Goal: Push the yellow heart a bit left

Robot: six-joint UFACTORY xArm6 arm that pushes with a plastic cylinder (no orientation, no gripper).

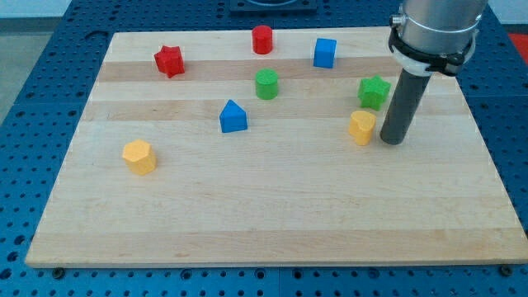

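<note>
Just right of the yellow heart (361,127), my tip (393,140) (no claw visible), bare board (272,206) leftward.

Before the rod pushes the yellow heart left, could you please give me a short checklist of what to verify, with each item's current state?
1. My tip is on the view's right of the yellow heart-shaped block: ok.
2. Tip close beside the heart: ok; actual contact: cannot tell.
3. Board directly left of the heart free of blocks: ok.
4. Green star-shaped block sits above the heart, off the push line: ok.
5. Blue house-shaped block far enough left for a short push: ok.
</note>
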